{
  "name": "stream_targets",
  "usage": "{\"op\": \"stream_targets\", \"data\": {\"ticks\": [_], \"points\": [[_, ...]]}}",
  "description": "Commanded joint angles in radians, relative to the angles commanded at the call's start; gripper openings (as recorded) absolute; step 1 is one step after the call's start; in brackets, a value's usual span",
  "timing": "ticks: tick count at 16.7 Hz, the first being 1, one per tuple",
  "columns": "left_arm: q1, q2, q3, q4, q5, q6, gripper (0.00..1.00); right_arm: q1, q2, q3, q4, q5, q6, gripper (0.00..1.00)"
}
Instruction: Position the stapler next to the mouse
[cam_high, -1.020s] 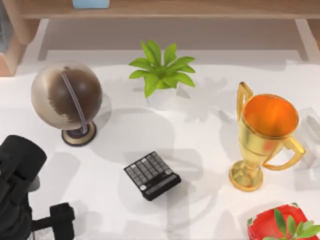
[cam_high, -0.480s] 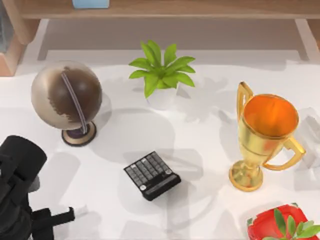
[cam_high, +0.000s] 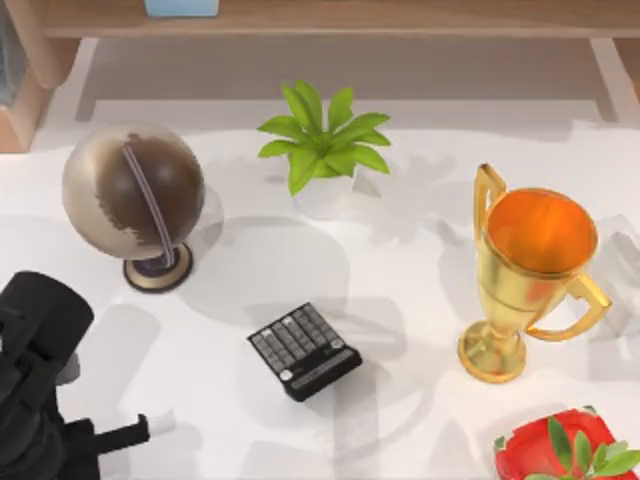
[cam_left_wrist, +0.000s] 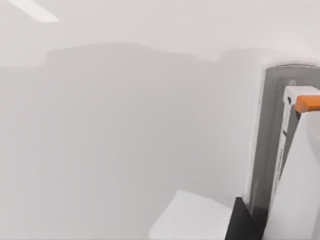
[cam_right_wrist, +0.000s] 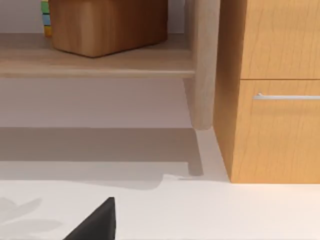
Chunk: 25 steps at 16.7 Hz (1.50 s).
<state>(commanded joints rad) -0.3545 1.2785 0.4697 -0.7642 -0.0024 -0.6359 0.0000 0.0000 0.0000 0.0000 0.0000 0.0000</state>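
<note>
The stapler (cam_left_wrist: 292, 150) is a pale white-grey bar with a dark line along it and an orange tip, very close to the camera in the left wrist view. From above, only bare table shows just past my left gripper (cam_high: 138, 432), low at the table's front left corner. I cannot tell whether the gripper holds the stapler or only sits beside it. A pale rounded shape (cam_left_wrist: 192, 222) lies close by; what it is I cannot tell. The mouse is out of view. My right gripper (cam_right_wrist: 100, 222) is parked facing a wooden cabinet.
A black calculator (cam_high: 304, 350) lies mid-table. A globe (cam_high: 133, 195) stands at the left, a potted plant (cam_high: 322, 145) at the back, a gold trophy (cam_high: 525, 275) at the right and a red pot (cam_high: 560, 450) at the front right. A wooden shelf (cam_high: 320, 18) lines the back.
My left arm has stayed in about the same place at the front left corner. Its gripper turned from a broad block to a narrow bar, and only bare table shows past its tip.
</note>
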Motion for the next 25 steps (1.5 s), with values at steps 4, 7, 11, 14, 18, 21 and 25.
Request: {"op": "stream_targets", "data": {"ticks": [4, 7, 11, 14, 18, 21, 25], "points": [[0.0, -0.002, 0.002, -0.004, 0.0, 0.001, 0.0, 0.0, 0.0, 0.0, 0.0, 0.0, 0.0, 1.0], [-0.002, -0.027, 0.032, -0.062, 0.0, 0.0, 0.0, 0.0, 0.0, 0.0, 0.0, 0.0, 0.0, 1.0], [-0.002, -0.073, 0.082, -0.157, 0.0, -0.002, 0.0, 0.0, 0.0, 0.0, 0.0, 0.0, 0.0, 1.0], [-0.002, -0.078, 0.087, -0.165, 0.0, -0.002, 0.0, 0.0, 0.0, 0.0, 0.0, 0.0, 0.0, 1.0], [0.033, -0.039, 0.118, -0.173, 0.002, 0.034, 0.0, 0.0, 0.0, 0.0, 0.0, 0.0, 0.0, 1.0], [0.157, 0.084, 0.247, -0.207, 0.007, 0.162, 0.0, 0.0, 0.0, 0.0, 0.0, 0.0, 0.0, 1.0], [0.39, 0.346, 0.55, -0.279, 0.01, 0.431, 0.0, 0.0, 0.0, 0.0, 0.0, 0.0, 0.0, 1.0]]}}
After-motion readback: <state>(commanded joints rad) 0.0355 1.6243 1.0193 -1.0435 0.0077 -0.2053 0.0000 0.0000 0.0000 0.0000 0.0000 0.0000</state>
